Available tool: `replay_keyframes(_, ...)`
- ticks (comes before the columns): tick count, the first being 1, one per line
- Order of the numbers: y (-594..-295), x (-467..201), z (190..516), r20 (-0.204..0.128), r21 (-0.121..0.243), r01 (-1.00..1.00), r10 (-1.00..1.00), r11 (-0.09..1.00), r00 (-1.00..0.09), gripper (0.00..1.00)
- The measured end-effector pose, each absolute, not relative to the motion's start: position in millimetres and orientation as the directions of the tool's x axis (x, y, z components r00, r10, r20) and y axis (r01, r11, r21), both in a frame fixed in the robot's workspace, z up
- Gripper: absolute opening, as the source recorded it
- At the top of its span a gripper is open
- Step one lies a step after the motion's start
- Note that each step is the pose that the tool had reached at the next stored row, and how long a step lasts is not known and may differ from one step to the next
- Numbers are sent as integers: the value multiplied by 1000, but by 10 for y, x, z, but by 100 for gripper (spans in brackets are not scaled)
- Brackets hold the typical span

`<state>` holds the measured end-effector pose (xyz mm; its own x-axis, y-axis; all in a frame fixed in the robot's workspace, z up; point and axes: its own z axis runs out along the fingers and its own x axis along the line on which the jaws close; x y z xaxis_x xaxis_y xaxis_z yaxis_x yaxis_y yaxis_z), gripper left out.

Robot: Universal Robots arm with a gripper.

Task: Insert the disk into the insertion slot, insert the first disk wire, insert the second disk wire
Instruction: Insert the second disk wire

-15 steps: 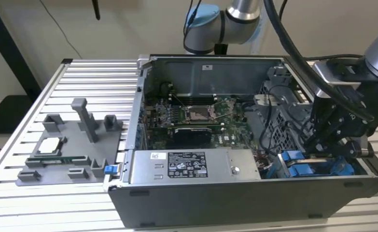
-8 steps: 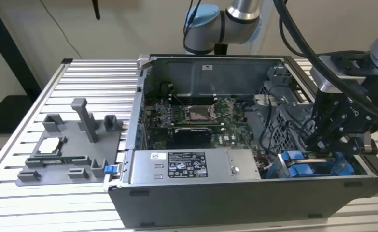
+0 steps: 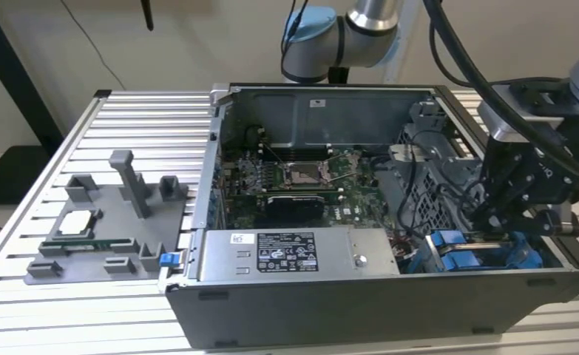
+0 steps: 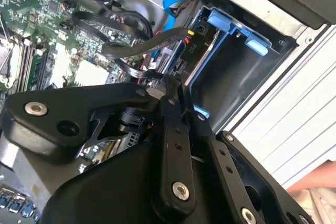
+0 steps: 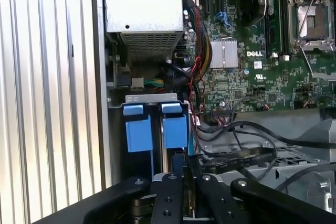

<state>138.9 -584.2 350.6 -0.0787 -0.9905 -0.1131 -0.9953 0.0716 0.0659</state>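
Disk (image 5: 174,129) position: by its blue carrier front it appears already seated in the insertion slot (image 5: 152,98) of the drive cage, beside a second blue carrier (image 5: 139,129); the silver body is hidden, so full seating cannot be confirmed. In the exterior view the gripper (image 3: 506,222) stands over this cage at the computer case's (image 3: 368,310) corner, on the exterior view's right. In both wrist views the claw's fingers are drawn together on what appears to be the plug end of a black wire (image 5: 247,156), which trails back over the motherboard (image 5: 262,72). The plug is probably held at its tip and in line with the carrier so it can meet the disk's connector squarely.
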Motion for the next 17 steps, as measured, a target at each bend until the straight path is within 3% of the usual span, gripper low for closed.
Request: replay_keyframes(17, -5842, 1403, 3460, -114, 35, -997, -991, 71, -75, 0)
